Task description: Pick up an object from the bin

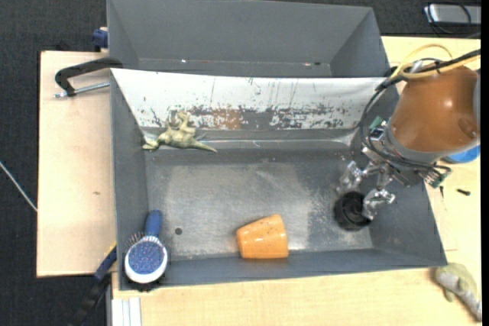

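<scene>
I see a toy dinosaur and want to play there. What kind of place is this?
Probably a robot test lab, not a playroom. A robot arm's gripper hangs inside a grey metal bin, which holds a tan plastic toy dinosaur, an orange cup-shaped thing and a round blue brush.

The silver metal claw (365,193) angles down and leftward. Just above and right of it sits the wrist's rounded orange-brown cover (432,114), with cables (416,57) looping overhead.
</scene>
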`<move>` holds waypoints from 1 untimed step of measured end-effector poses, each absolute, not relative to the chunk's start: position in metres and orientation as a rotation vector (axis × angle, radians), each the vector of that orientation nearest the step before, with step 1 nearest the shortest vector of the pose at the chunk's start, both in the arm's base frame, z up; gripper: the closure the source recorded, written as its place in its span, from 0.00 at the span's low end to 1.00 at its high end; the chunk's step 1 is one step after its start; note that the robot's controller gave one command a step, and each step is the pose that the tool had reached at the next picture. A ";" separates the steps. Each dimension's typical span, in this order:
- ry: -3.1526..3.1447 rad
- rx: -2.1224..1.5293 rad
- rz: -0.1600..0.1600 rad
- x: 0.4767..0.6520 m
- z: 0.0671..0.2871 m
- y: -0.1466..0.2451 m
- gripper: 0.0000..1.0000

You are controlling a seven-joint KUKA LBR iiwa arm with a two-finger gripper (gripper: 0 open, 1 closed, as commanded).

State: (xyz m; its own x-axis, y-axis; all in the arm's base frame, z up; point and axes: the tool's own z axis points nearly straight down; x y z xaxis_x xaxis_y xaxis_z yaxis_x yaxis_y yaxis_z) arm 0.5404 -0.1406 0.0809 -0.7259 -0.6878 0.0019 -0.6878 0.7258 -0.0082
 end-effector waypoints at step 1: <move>2.649 -1.673 -0.011 0.542 0.205 -0.152 1.00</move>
